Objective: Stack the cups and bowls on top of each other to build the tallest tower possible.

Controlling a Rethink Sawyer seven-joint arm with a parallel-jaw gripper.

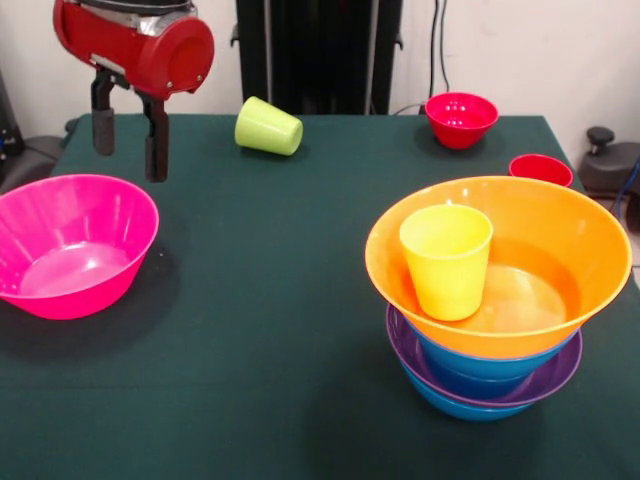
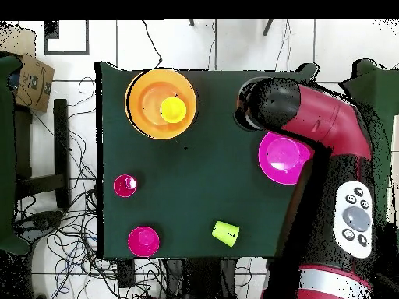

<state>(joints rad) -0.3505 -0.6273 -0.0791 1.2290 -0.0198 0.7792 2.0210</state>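
The tower stands at the front right: blue (image 1: 470, 408) and purple (image 1: 562, 375) bowls lowest, a wide orange bowl (image 1: 560, 235) on top, and a yellow cup (image 1: 446, 262) upright inside it. It also shows in the overhead view (image 2: 144, 105). A large pink bowl (image 1: 70, 245) sits alone at the left. A lime green cup (image 1: 268, 126) lies on its side at the back. A small red bowl (image 1: 461, 118) and a red cup (image 1: 541, 168) stand at the back right. My gripper (image 1: 130, 138) hangs open and empty above the table, in front of the pink bowl and to its right.
The dark green cloth-covered table (image 1: 260, 330) ends close to the tower's right side. In the overhead view my arm (image 2: 312, 124) overlaps the pink bowl (image 2: 277, 160); the lime cup (image 2: 225, 232), red cup (image 2: 125, 185) and red bowl (image 2: 143, 240) lie apart.
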